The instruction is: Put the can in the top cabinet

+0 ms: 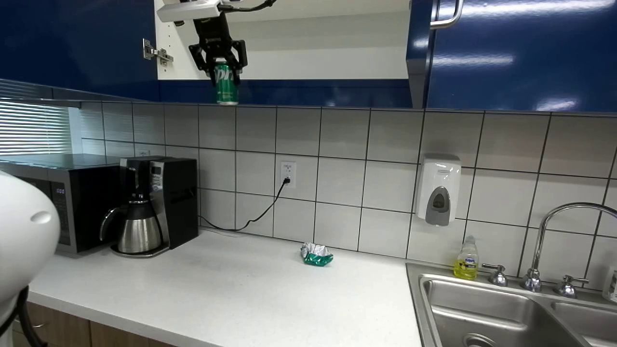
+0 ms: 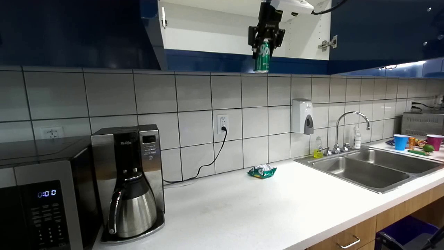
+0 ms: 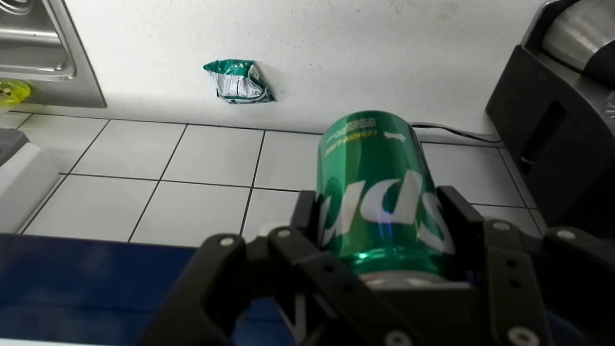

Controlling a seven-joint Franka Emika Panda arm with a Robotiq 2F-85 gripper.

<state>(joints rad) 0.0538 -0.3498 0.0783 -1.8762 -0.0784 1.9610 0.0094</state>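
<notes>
The green can [image 1: 226, 94] has white lettering and hangs nearly upright in my gripper [image 1: 225, 79]. The can also shows in an exterior view [image 2: 262, 64] and in the wrist view [image 3: 370, 158]. My gripper points down, and its fingers are shut around the can's upper part in the wrist view [image 3: 379, 211]. The top cabinet [image 1: 328, 48] is open, with a white interior and a blue bottom edge; it also shows in an exterior view [image 2: 208, 31]. The can is in front of that edge, its base at about the edge's lower line in both exterior views.
Blue cabinet doors [image 1: 77, 43] flank the opening. On the counter [image 1: 231, 289] below are a green foil packet [image 1: 316, 256], a coffee maker [image 1: 181, 202] and a microwave [image 1: 96, 202]. A soap dispenser [image 1: 438, 188] is on the wall near the sink [image 1: 414, 299].
</notes>
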